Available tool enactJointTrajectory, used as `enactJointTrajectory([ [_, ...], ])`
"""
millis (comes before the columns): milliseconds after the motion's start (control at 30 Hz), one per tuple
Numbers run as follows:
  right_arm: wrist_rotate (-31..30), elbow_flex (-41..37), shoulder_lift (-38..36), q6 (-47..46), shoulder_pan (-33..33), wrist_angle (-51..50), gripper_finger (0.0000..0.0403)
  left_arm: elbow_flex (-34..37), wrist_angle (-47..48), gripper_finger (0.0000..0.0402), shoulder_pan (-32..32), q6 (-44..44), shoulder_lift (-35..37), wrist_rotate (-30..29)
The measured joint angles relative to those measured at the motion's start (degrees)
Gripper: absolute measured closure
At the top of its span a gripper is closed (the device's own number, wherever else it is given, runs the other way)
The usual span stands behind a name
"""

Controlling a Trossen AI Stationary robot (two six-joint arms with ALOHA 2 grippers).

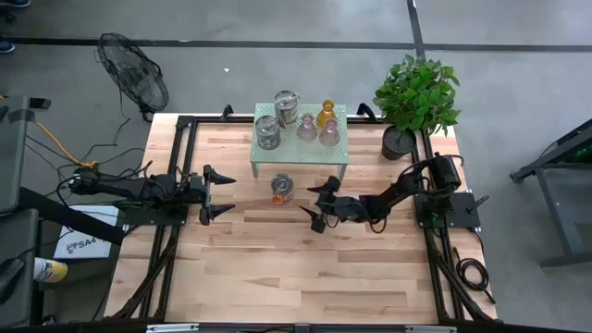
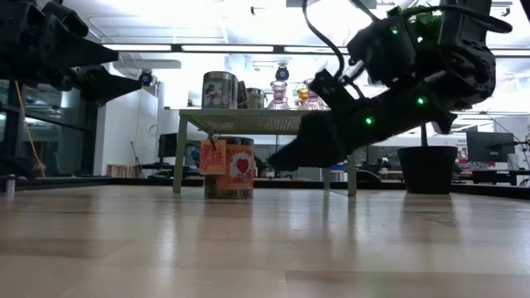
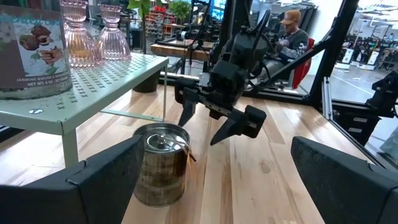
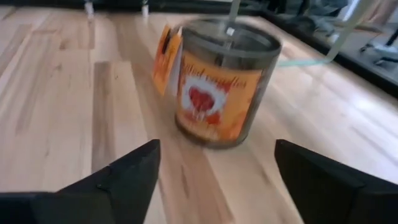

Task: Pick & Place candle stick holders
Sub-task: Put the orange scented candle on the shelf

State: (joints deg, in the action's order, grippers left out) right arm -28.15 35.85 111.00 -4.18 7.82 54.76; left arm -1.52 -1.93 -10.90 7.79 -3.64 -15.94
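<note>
One silver cup-shaped holder with an orange heart label [image 1: 282, 188] stands upright on the table in front of the mint-green stand [image 1: 301, 159]; it also shows in the low view [image 2: 229, 167]. Two more silver holders [image 1: 287, 103] [image 1: 268, 133], two pinkish glass holders [image 1: 307, 127] [image 1: 329, 133] and an amber glass holder [image 1: 326, 113] stand on the stand's top. My right gripper [image 1: 313, 203] is open, low over the table just right of the labelled holder [image 4: 221, 81], pointing at it. My left gripper [image 1: 227, 193] is open, left of that holder [image 3: 160, 163], held above the table.
A green plant in a black pot [image 1: 412, 106] stands at the far right corner. The stand's legs [image 2: 178, 157] rise just behind the labelled holder. A person sits beyond the table [image 3: 292, 34]. Bare wood lies toward the near edge [image 1: 296, 277].
</note>
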Motion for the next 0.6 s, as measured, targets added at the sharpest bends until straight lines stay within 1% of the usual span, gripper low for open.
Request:
enactJointTrajectory([
  [100,-1.98,1.5,0.0,-0.86,0.0,-0.6,0.006,0.0,0.0,0.0002,0.0,0.0,0.02,0.02],
  [200,-2.28,2.68,0.0,-4.99,-0.83,-2.77,0.0023,0.02,0.0,0.0002,0.0,-0.02,0.02,0.02],
  [267,-3.54,3.33,0.0,-6.24,-1.16,-2.88,0.0008,0.02,0.0,0.0002,0.0,-0.01,0.02,0.02],
  [400,-3.21,3.99,0.0,-5.76,-1.08,-2.83,0.0008,0.02,0.02,0.0002,0.0,0.0,0.02,0.02],
  [500,-3.05,4.01,0.74,-8.35,-1.05,-2.56,0.0004,0.02,0.02,0.0002,0.0,-0.01,0.02,0.02],
  [600,-1.32,4.04,3.77,-8.38,-1.03,2.2,0.0003,0.04,0.04,0.0002,0.0,0.0,0.02,0.02],
])
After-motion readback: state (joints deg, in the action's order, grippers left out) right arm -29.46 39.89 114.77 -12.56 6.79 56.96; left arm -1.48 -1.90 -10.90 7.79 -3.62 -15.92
